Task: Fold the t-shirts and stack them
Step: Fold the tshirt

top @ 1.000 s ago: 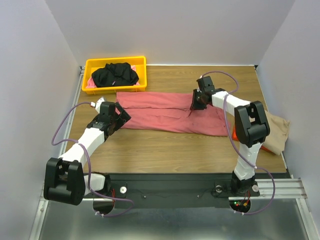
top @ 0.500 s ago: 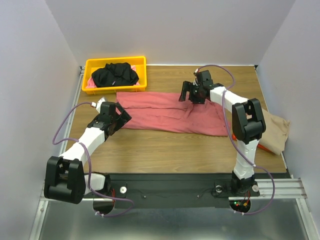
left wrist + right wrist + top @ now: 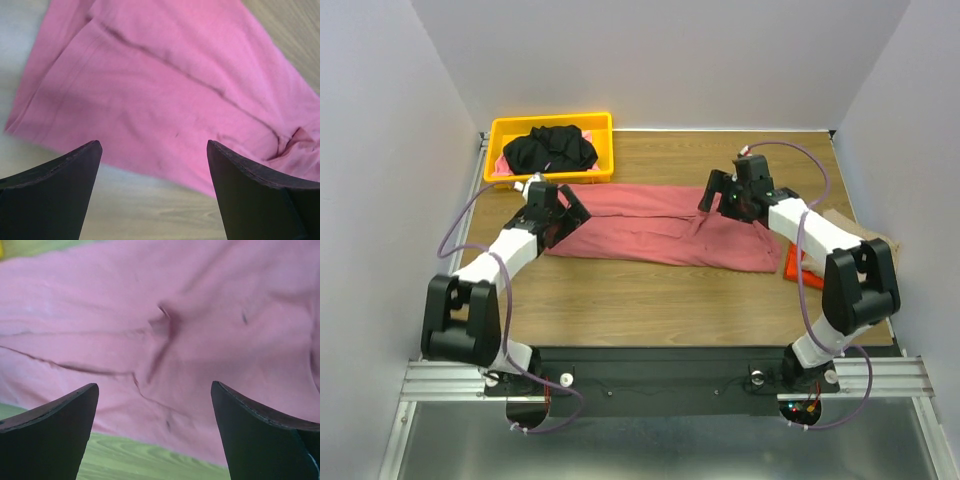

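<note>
A large dusty-red t-shirt (image 3: 650,225) lies as a long folded strip across the middle of the table. My left gripper (image 3: 568,212) hovers open over its left end; the left wrist view shows the cloth (image 3: 165,75) and its near edge between the spread fingers, with nothing held (image 3: 152,145). My right gripper (image 3: 712,193) stands open above the strip's right half. In the right wrist view a wrinkled patch of shirt (image 3: 150,305) lies under the empty jaws (image 3: 154,385). A black t-shirt (image 3: 552,148) is bunched in the bin. A tan t-shirt (image 3: 850,225) at the right edge is mostly hidden by the right arm.
The yellow plastic bin (image 3: 505,128) sits at the back left corner, some pink cloth showing under the black shirt. A small orange-red object (image 3: 793,265) lies by the red shirt's right end. Walls close the table on three sides.
The right gripper opened and let go of the red shirt, and its arm swung out to the right. The left gripper moved away from the base onto the shirt's left end.
</note>
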